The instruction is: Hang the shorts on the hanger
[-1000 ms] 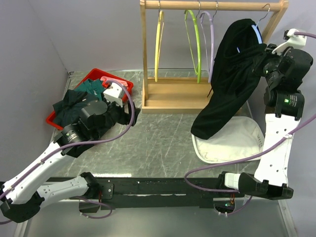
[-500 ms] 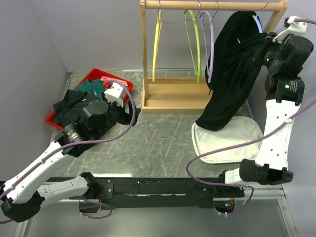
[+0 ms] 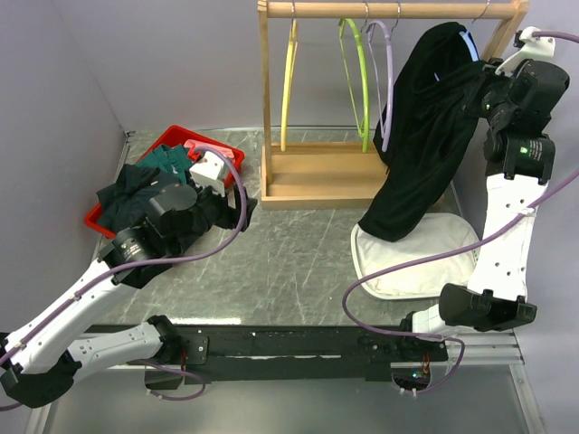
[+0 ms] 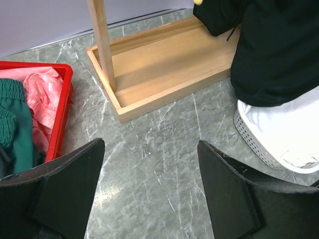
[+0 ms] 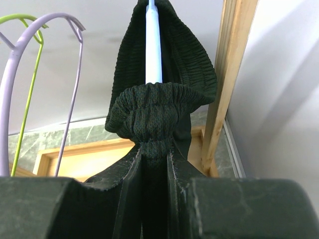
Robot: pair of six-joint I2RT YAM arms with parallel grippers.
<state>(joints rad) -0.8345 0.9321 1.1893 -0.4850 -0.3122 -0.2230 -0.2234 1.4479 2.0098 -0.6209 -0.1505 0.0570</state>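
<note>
The black shorts (image 3: 425, 136) hang limp at the right end of the wooden rack, draped over the light-blue hanger (image 3: 469, 42), whose hook sits on the top rail. Their lower end reaches the white basket (image 3: 457, 258). My right gripper (image 3: 481, 83) is high beside the rack and shut on the bunched elastic waistband (image 5: 155, 127), with the light-blue hanger arm (image 5: 153, 50) rising just behind the pinch. My left gripper (image 4: 149, 191) is open and empty, high over the marble table left of the rack. The shorts' hem shows in the left wrist view (image 4: 279, 55).
The wooden rack (image 3: 317, 172) holds a yellow hanger (image 3: 289, 81), a green hanger (image 3: 357, 81) and a lilac hanger (image 3: 387, 81). A red bin (image 3: 172, 145) at the left holds dark green clothes and a pink cloth (image 4: 42, 92). The rack's right post (image 5: 227, 84) is close to my right gripper.
My right gripper has moved slightly back toward the rail with the waistband, shifting the shorts' lower end a little. The left arm has not moved.
</note>
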